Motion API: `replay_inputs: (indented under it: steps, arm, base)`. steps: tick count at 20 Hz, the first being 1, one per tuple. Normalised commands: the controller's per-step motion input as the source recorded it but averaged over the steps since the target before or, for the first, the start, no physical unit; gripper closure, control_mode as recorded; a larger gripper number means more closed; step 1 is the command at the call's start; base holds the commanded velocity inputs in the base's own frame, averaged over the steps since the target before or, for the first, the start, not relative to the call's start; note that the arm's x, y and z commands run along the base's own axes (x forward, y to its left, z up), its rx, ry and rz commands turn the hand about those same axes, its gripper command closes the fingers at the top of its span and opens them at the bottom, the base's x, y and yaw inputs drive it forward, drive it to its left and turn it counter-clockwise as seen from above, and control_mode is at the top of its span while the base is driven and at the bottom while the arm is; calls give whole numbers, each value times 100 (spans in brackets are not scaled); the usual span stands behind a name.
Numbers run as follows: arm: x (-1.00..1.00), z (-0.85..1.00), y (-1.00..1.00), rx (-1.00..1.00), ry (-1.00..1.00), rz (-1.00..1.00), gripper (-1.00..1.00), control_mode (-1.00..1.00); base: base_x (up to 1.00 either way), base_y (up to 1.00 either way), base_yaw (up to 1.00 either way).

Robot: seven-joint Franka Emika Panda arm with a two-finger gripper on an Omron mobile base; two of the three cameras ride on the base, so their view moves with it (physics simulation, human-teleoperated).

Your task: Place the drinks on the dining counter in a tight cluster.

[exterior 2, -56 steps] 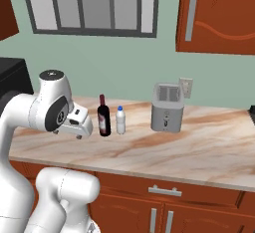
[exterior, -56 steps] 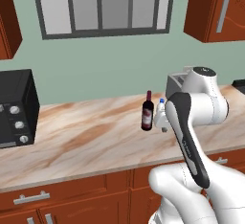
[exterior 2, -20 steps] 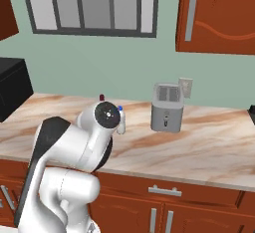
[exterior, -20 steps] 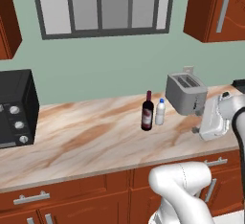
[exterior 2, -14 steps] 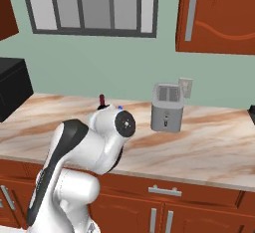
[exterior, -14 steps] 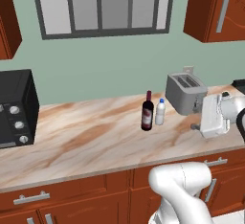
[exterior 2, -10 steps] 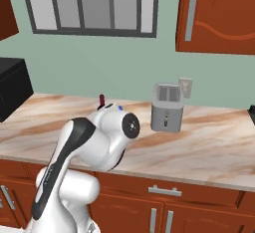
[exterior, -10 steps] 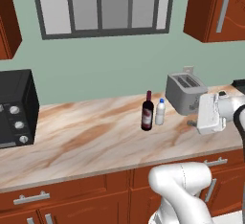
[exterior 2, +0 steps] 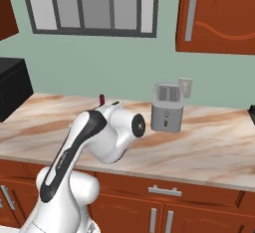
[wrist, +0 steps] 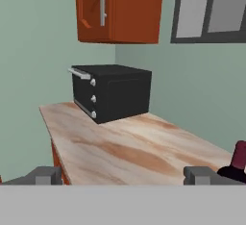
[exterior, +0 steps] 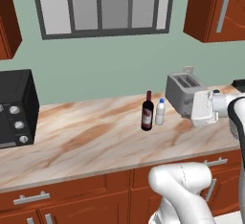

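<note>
Standing on the marbled bench (exterior: 86,141) near its back wall are two of the drinks: a dark wine bottle (exterior: 148,112) with a maroon label, and a small white bottle (exterior: 160,112) with a blue cap just beside it on its right, the pair upright and close together. A silver toaster (exterior: 182,93) sits further right along the same bench, apart from the bottles, and a black oven (exterior: 15,107) occupies the far left end. In the left base view the white arm reaches in from the right edge, its wrist block in front of the toaster. In the right base view the arm's large joint stands in front of the bottles, so that only the red top of the wine bottle (exterior 2: 102,99) shows above it, with the toaster (exterior 2: 168,106) to the right. The hand view looks along the bench (wrist: 129,152) toward the black oven (wrist: 111,92) under a red-brown wall cabinet (wrist: 117,8); the end effector (wrist: 126,175) has its two dark tips spread wide at the bottom corners with nothing between them, and the wine bottle's neck (wrist: 239,159) shows at the lower right edge.
</note>
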Motion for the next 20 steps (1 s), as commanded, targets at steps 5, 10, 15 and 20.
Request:
replay_inputs:
  steps: [5, 10, 15, 20]
  arm:
    - [25, 0, 14, 4, 1, 0, -100, -100]
    - [29, 0, 9, 0, 0, 2, -100, -100]
    - [30, 1, 0, 3, 0, 5, -100, -100]
    - [27, 0, 2, 7, 0, 8, -100, -100]
  base:
    - [0, 0, 0]
    - [0, 0, 0]
    - [0, 0, 0]
    - [0, 0, 0]
